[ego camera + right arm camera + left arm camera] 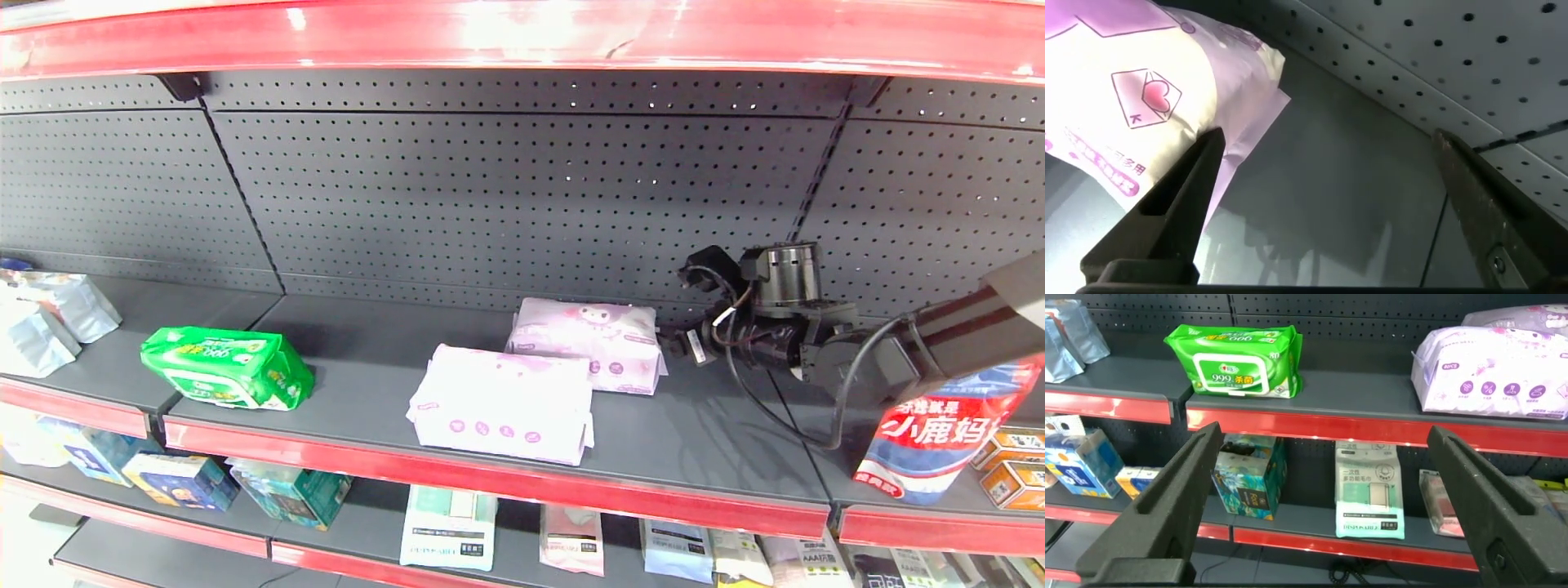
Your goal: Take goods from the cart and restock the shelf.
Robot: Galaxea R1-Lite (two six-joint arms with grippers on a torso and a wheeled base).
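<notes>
Right gripper (1327, 139) hung spread and empty over the shelf (718, 441), just beside the rear pink pack (588, 343) lying there. I judged a straight, level retreat safest, without snagging it.

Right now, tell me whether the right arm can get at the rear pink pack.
Probably yes: the right gripper sits open beside the rear pink pack, with only bare shelf between.
</notes>
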